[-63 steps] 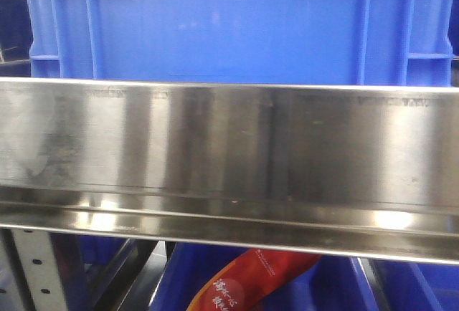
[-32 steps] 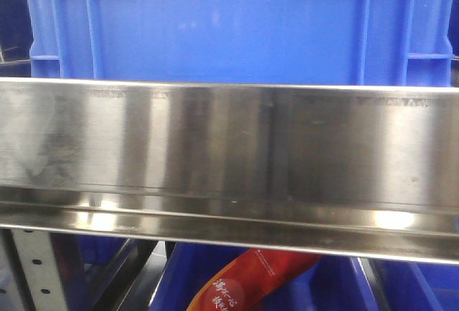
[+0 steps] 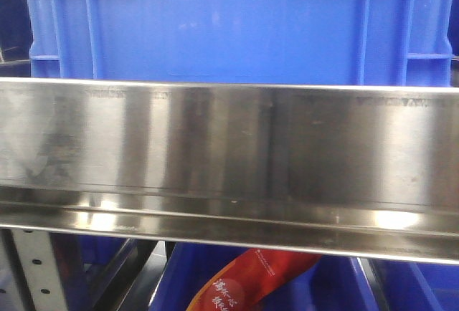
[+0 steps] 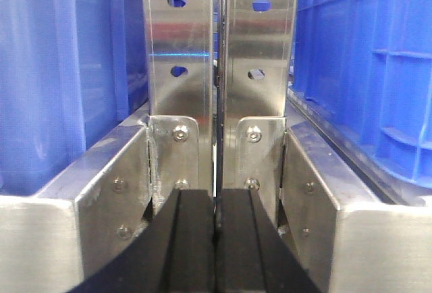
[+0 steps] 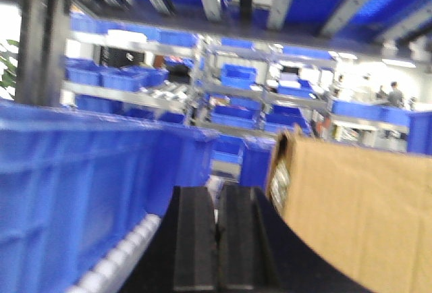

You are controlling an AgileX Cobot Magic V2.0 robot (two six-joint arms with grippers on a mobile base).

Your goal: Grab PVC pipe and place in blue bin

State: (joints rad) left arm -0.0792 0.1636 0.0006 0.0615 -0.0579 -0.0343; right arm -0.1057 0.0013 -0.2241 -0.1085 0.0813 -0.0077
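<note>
Both claws are pressed shut on nothing: left gripper [image 4: 216, 239] faces steel rack uprights [image 4: 219, 50], right gripper [image 5: 217, 252] sits between a blue bin [image 5: 74, 192] and a cardboard box [image 5: 351, 205]. No PVC pipe in sight anywhere, so I'd find it first, then open up. Arms look level.

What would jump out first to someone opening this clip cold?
The broad stainless-steel shelf beam fills the middle of the front view, with a big blue bin sitting above it and a red printed package peeking out of another bin below. In the wrist views, both the left end effector and the right end effector are closed with nothing between the pads, and a brown cardboard box sits beside the right one. No PVC pipe is visible.
</note>
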